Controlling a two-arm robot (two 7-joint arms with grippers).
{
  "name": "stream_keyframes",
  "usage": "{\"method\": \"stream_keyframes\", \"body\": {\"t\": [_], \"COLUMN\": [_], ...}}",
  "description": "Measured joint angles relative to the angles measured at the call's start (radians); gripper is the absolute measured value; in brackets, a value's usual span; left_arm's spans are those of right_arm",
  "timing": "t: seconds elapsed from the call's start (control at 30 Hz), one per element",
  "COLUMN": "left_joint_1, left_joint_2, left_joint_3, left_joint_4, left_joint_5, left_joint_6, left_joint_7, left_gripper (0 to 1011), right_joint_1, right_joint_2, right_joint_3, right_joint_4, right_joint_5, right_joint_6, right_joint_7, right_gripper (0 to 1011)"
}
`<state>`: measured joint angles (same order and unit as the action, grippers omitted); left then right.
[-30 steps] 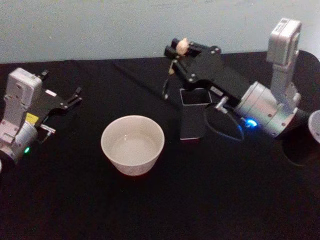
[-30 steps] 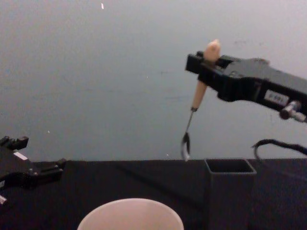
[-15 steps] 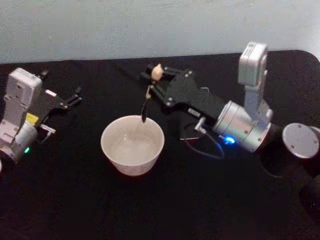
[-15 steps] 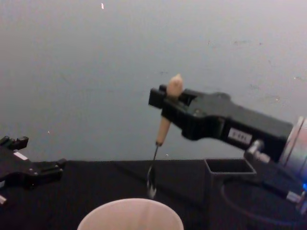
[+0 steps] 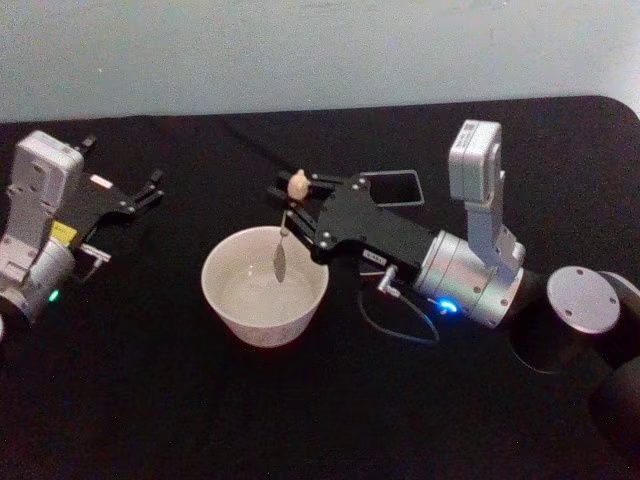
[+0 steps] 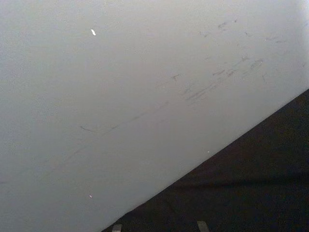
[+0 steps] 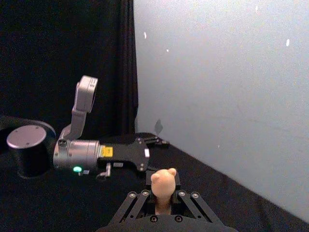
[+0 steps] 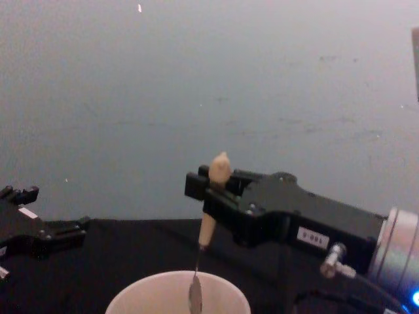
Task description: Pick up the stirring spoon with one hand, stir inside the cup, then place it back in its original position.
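Note:
The cup [image 5: 265, 290] is wide, round and off-white and stands at mid-table. My right gripper [image 5: 297, 200] reaches in from the right, just above the cup's far rim. It is shut on the beige handle of the stirring spoon [image 5: 281, 258]. The spoon hangs upright with its knobbed tip above the fingers, and its small metal bowl is down inside the cup [image 8: 177, 291]. In the chest view the spoon [image 8: 207, 226] drops from the right gripper [image 8: 208, 191] past the rim. The dark grey holder [image 5: 391, 187], the original position, stands behind the gripper. My left gripper [image 5: 150, 192] rests open at the far left.
The table is covered in black cloth [image 5: 150, 400] and ends at a pale wall [image 5: 300, 50] behind. A thin cable [image 5: 400, 325] loops under the right wrist. The right arm's bulky joints [image 5: 585, 300] fill the near right side.
My right gripper has carried the spoon from above the holder leftward and down, so its bowl is now inside the cup. The left arm has stayed put.

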<state>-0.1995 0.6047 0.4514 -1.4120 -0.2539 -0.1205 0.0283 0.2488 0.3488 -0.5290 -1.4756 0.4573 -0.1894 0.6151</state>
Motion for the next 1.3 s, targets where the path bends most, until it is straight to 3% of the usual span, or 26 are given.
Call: {"method": "stream_keyframes", "body": {"t": [0.6, 1.3], "left_joint_1": [0.000, 0.000], "left_joint_2": [0.000, 0.000], "left_joint_3": [0.000, 0.000], "left_joint_4": [0.000, 0.000], "left_joint_5": [0.000, 0.000], "left_joint_6": [0.000, 0.000], "left_joint_7": [0.000, 0.000], "left_gripper": [1001, 1001], "right_joint_1": [-0.013, -0.024], "right_joint_2": [0.005, 0.008], "right_joint_3": [-0.022, -0.023], "right_joint_4": [0.027, 0.028], "right_joint_5": [-0.023, -0.041], "right_joint_6": [0.014, 0.015], "right_joint_7": [-0.005, -0.010], "right_gripper": [161, 161]}}
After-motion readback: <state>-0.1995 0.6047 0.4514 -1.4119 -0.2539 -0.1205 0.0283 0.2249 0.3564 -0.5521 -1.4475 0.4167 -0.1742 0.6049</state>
